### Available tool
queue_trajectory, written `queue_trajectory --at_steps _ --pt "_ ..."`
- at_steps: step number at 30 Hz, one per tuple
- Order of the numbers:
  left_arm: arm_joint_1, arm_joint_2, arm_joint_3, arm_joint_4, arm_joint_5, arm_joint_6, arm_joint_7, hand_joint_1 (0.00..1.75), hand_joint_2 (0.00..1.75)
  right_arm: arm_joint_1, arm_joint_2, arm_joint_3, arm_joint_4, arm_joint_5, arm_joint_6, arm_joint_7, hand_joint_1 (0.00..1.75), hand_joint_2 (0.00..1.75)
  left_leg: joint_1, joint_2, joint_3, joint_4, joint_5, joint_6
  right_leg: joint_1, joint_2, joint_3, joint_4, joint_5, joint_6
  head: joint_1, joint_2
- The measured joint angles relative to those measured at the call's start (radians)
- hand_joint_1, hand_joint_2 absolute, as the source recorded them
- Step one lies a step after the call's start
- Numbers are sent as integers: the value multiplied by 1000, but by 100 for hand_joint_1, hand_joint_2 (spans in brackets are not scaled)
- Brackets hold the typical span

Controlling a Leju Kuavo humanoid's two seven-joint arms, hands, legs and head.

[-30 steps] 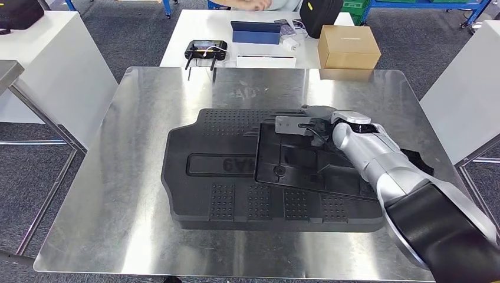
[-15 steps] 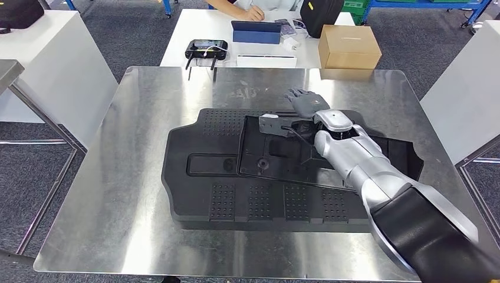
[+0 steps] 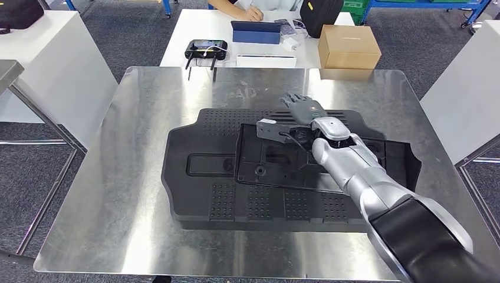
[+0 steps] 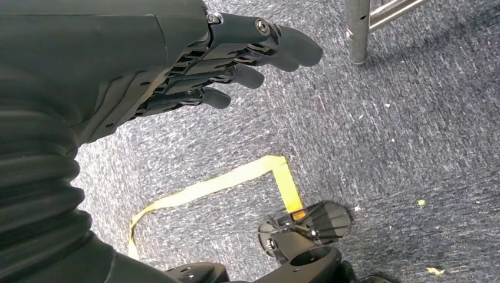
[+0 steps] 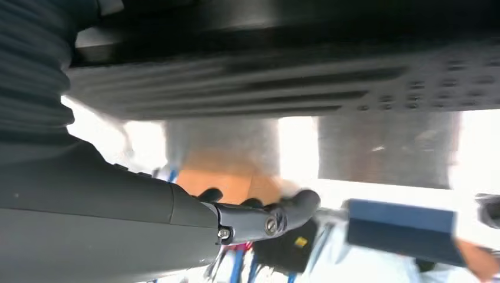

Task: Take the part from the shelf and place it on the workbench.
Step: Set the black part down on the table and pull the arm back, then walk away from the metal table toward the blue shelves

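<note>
Part (image 3: 277,162) lies flat on my workbench (image 3: 141,118), sitting on top of the big black moulded mat (image 3: 200,177), toward its right half. Going left to right: bare steel at the left edge, then the mat, then the part resting on it, then my right arm coming in from the lower right across the part. Right hand (image 3: 303,109) sits just beyond the part's far edge, over the mat, fingers (image 3: 295,99) spread apart and nothing in them; I can't tell whether the palm touches the mat. Right wrist view is blurry, showing a dark ribbed surface close to the hand (image 5: 259,221). Left hand (image 4: 194,65) hangs by my side over the carpet, fingers loosely apart, holding nothing.

I judge this as the reach in to lift the part: the part looks still down and free of my grip. What's next, I reckon, is catching the part's far edge with the right hand and tipping it up off the mat; the forearm lies right over it. Behind the bench there's a white table (image 3: 177,41) with a controller (image 3: 205,50) and a box (image 3: 348,46), well clear of me
</note>
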Motion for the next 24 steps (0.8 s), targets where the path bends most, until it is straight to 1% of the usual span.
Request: queue_trajectory --at_steps 3,5,8,12,13,15,17,24 --pt "2 1 3 0 0 0 -2 0 175 7 0 -55 -1 -133 134 -79 0 175 0 0 0 0 0 0 0 0 0 0 0 0 0 0" --pt "3 1 3 0 0 -1 -2 0 175 13 0 -92 -1 -179 173 -106 0 175 0 0 0 0 0 0 0 0 0 0 0 0 0 0" --pt "4 3 3 0 0 -2 -3 0 175 16 0 -121 -1 -183 178 -107 0 175 0 0 0 0 0 0 0 0 0 0 0 0 0 0" --pt "5 4 3 0 0 -2 -2 0 175 10 -5 -122 -1 -87 128 -26 0 175 0 0 0 0 0 0 0 0 0 0 0 0 0 0" --pt "6 5 3 0 1 -2 -2 0 175 7 -8 -129 -1 -99 132 -23 0 175 0 0 0 0 0 0 0 0 0 0 0 0 0 0" --pt "8 6 3 0 1 -1 -2 0 175 -1 -15 -152 -1 -176 153 -32 0 175 0 0 -1 0 0 0 0 0 0 0 0 0 0 0" --pt "9 6 3 0 4 0 -1 0 175 -15 -19 -167 -1 -226 155 -29 0 175 0 0 0 0 0 0 0 0 0 0 0 0 0 0" --pt "9 7 4 0 12 0 -1 0 175 -47 -23 -183 -4 -237 139 -10 0 175 0 0 -1 0 0 0 0 0 0 0 0 0 0 0"
